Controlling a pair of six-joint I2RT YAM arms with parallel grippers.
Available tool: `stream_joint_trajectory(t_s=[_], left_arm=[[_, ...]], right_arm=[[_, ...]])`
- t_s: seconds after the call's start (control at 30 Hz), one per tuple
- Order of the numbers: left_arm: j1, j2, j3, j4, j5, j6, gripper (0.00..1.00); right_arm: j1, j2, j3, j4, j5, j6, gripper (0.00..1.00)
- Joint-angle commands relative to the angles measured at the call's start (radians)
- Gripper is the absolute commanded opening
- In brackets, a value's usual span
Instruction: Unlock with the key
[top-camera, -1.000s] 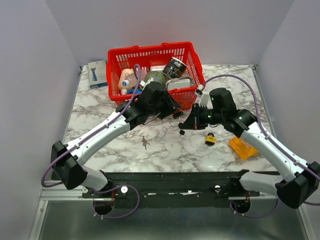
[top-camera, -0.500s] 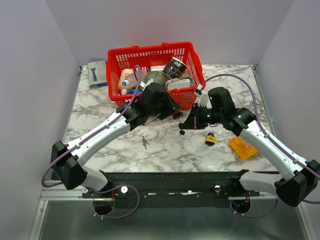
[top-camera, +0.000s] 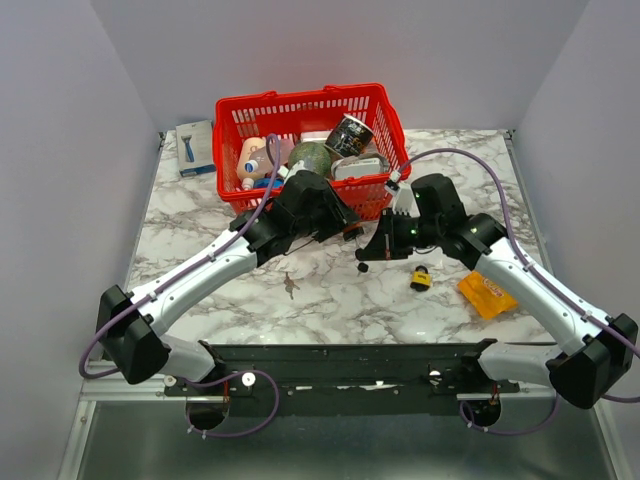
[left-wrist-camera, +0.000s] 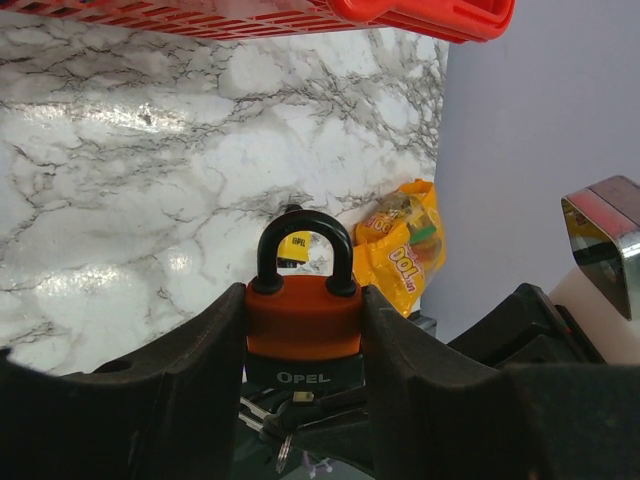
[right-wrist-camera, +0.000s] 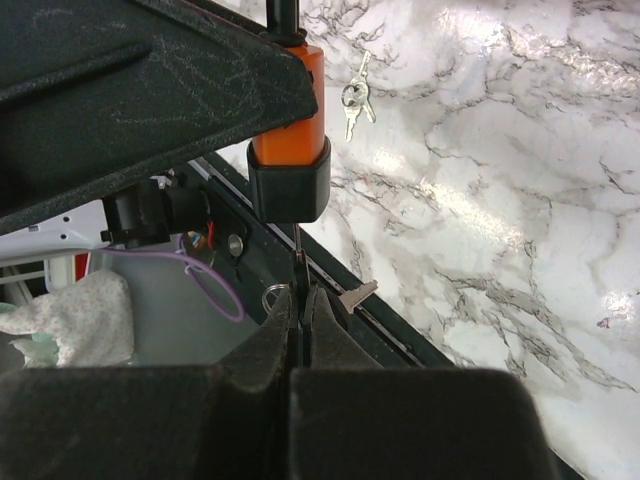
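My left gripper (left-wrist-camera: 303, 330) is shut on an orange and black OPEL padlock (left-wrist-camera: 302, 320), gripping its body from both sides with the closed black shackle pointing away. The padlock also shows in the right wrist view (right-wrist-camera: 290, 150), held above the table. My right gripper (right-wrist-camera: 300, 300) is shut on a key (right-wrist-camera: 298, 250) whose blade goes up into the underside of the padlock. A spare key (right-wrist-camera: 358, 296) hangs from its ring. In the top view the left gripper (top-camera: 345, 225) and right gripper (top-camera: 372, 245) meet in front of the basket.
A red basket (top-camera: 310, 105) full of items stands at the back. A small yellow padlock (top-camera: 421, 277) and an orange snack packet (top-camera: 487, 295) lie at the right. Loose keys (top-camera: 290, 287) lie centre-left. A blue and white box (top-camera: 194, 147) is at the far left.
Both grippers have moved slightly down together. The padlock and key stay held and joined.
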Motion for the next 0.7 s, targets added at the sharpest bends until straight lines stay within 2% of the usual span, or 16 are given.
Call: stream_joint_trajectory(t_s=[0.0, 0.43, 0.67], left_arm=[[-0.02, -0.059, -0.025, 0.073, 0.03, 0.023, 0.0], [-0.024, -0.071, -0.059, 0.094, 0.062, 0.052, 0.0], [-0.027, -0.024, -0.01, 0.065, 0.114, 0.082, 0.0]], right_arm=[[-0.001, 0.017, 0.048, 0.007, 0.015, 0.003, 0.01], [-0.001, 0.027, 0.077, 0.021, 0.016, -0.018, 0.01], [-0.001, 0.024, 0.085, 0.007, 0.048, -0.043, 0.01]])
